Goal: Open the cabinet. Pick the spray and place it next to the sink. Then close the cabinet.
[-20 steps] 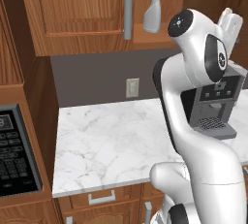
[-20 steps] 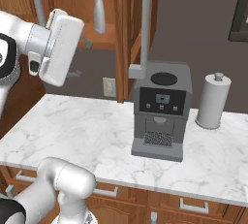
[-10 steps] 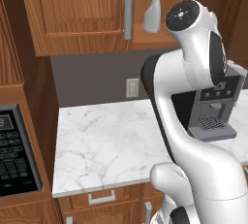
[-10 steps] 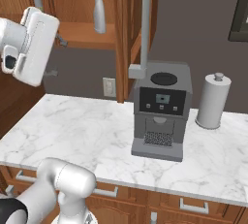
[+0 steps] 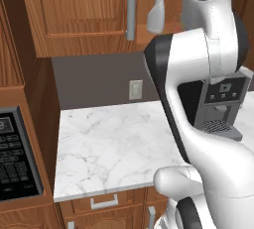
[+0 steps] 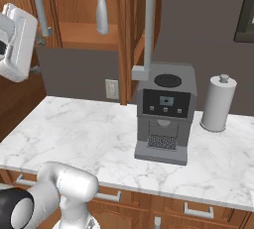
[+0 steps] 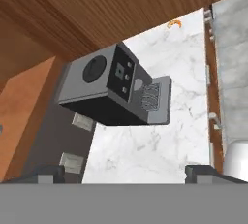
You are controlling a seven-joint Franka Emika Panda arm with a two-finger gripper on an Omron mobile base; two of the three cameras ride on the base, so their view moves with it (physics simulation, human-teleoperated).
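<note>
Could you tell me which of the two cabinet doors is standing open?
The cabinet door nearer the coffee machine is swung out edge-on, baring the spray on its shelf; the other door lies flat and shut.

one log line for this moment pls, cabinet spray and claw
cabinet: brown wooden wall cabinet right door open | spray: pale translucent spray bottle upright on cabinet shelf, untouched | claw: open, empty, facing boxy grey coffee machine

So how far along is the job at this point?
Done: the cabinet stands open, its right door swung out edge-on. In hand: nothing; the spray stands on the shelf inside, and the gripper, fingers apart, holds nothing and faces the coffee machine. Left: grasp the spray, set it beside the sink, close the cabinet.
</note>
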